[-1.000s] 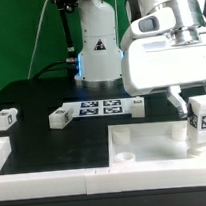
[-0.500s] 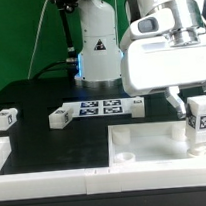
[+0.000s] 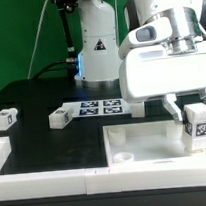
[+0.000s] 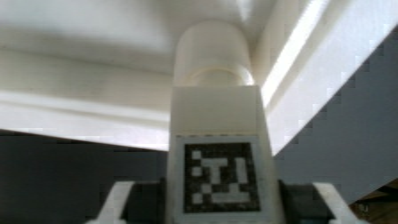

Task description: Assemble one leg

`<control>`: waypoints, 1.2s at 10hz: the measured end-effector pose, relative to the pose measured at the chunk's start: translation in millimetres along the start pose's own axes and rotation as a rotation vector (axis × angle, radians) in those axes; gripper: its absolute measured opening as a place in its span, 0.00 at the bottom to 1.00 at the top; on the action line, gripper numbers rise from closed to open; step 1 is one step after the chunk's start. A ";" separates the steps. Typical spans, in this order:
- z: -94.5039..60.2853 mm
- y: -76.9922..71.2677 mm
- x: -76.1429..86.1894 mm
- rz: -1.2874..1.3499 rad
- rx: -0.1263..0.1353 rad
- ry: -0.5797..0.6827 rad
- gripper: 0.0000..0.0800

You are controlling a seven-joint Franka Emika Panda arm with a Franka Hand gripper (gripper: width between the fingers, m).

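Lowered and turned a little since the earlier frames, the gripper (image 3: 197, 117) pinches the leg (image 3: 198, 131) upright. Well off toward the exterior view's left, spare legs (image 3: 59, 117) and the marker board (image 3: 99, 106) lie on the surface (image 3: 44, 146). Directly beneath the gripper sits the tray-like part (image 3: 145, 150). A leg pressed in off-centre or tilted could jam there or twist in the grip.

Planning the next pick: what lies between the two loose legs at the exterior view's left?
Only bare table, from outer leg to inner leg, seen in exterior view.
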State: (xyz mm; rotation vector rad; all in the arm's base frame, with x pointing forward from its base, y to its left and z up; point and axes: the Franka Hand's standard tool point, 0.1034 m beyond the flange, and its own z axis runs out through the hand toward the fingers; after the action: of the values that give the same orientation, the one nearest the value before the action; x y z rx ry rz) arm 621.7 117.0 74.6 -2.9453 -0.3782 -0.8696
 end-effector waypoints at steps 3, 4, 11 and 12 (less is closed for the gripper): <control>0.6 0.3 1.1 0.000 -0.004 0.015 0.50; 0.6 0.3 1.1 0.000 -0.004 0.015 0.50; 0.2 1.0 1.9 0.001 -0.004 0.015 0.81; -5.3 5.1 9.1 0.006 0.004 -0.016 0.81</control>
State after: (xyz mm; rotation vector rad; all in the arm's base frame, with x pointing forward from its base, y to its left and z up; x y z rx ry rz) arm 627.5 113.5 84.1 -2.9497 -0.3705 -0.8447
